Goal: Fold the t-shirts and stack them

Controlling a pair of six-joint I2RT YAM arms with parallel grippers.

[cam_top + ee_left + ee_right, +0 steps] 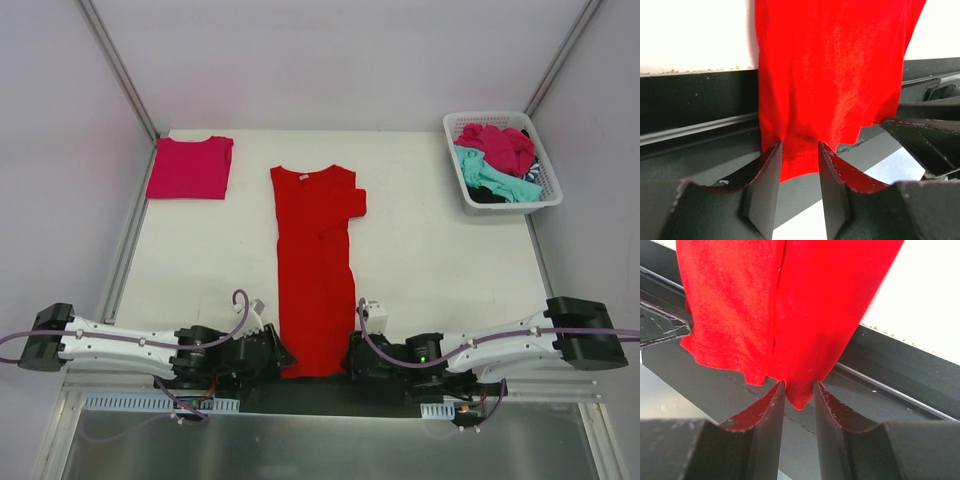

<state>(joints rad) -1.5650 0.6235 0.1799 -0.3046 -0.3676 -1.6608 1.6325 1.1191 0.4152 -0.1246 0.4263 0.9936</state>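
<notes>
**Red shirt: both grippers at near hem, jaws parted**

The red shirt (315, 270) lies mid-table (430, 260) as a narrow strip. Its long axis runs near-to-far, collar at the far end, hem draped over the near edge.

The left gripper (799, 145) is at the hem's left corner and the right gripper (799, 384) at the right corner, so both are equally close. Each pair of jaws is part open with hem cloth in the gap. The cloth looks loose rather than pinched, so neither seems to hold anything.

The strip runs straight away from both hands. The next fold is probably hem toward collar along that axis, with both clamping and carrying forward together.

The folded pink shirt (190, 167) at far left is the likely stack spot. The basket (490, 116) at far right holds more shirts (495, 160).
</notes>
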